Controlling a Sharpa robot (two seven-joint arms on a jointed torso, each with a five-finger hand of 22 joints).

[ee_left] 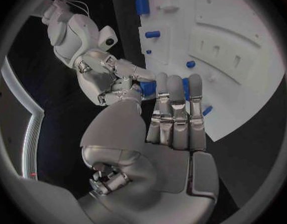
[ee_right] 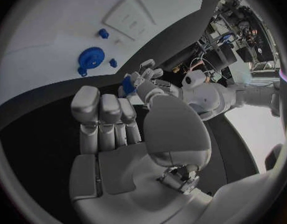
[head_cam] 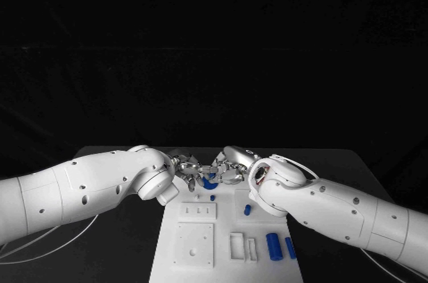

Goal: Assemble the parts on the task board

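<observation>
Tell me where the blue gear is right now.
In the right wrist view the blue gear lies flat on the white task board, beside two small blue pieces, just beyond the right robot hand's fingertips.

Task board (head_cam: 201, 246): white plate, flat mid-table, with rectangular recesses. Blue gear (ee_right: 91, 58) flat near its far end. Blue cylinders (head_cam: 274, 245) lie on its right side; small blue peg (head_cam: 248, 209) beside them.

The head camera looks down from above the near edge onto the board (head_cam: 214, 246). Each wrist camera sits close behind its own palm, the left hand (ee_left: 171, 119) facing right, the right hand (ee_right: 118, 129) facing left. All views share the board's far end.
</observation>
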